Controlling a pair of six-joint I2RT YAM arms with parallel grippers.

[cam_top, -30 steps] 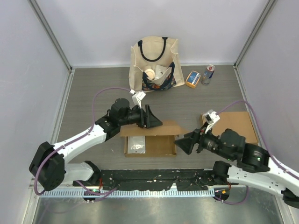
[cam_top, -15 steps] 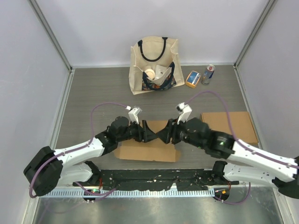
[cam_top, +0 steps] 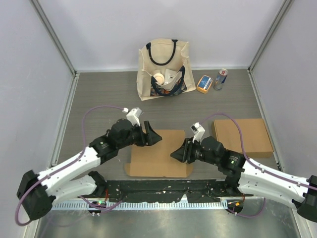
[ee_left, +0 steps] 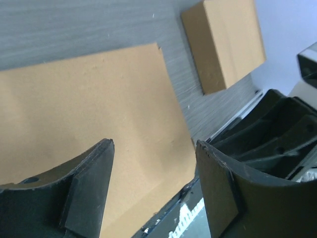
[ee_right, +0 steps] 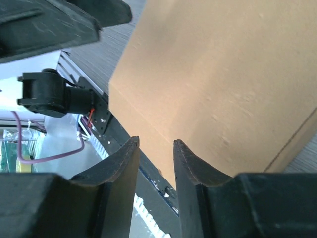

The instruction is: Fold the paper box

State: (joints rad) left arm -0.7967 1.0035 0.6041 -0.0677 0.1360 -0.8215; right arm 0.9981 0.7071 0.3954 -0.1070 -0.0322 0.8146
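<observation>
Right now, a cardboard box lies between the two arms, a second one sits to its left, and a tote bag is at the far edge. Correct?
No: the second box sits to the right of the cardboard box, as the top external view shows. The tote bag is indeed at the far edge.

Work surface is a grey table top (cam_top: 109, 94) with a fine wood-grain running left to right, matte, low glare. It is enclosed on three sides by plain pale panels: back wall (cam_top: 163, 25), left wall (cam_top: 25, 89), right wall (cam_top: 297, 74) — all lavender-white and unmarked. Slim metal posts stand in the two far corners, left post (cam_top: 54, 37) and right post (cam_top: 267, 34). Along the near edge runs a black mounting plate (cam_top: 163, 191), then a white ridged rail (cam_top: 163, 205), then a brushed steel strip (cam_top: 163, 223). Light is even and diffuse — shadows are soft and short.
</observation>
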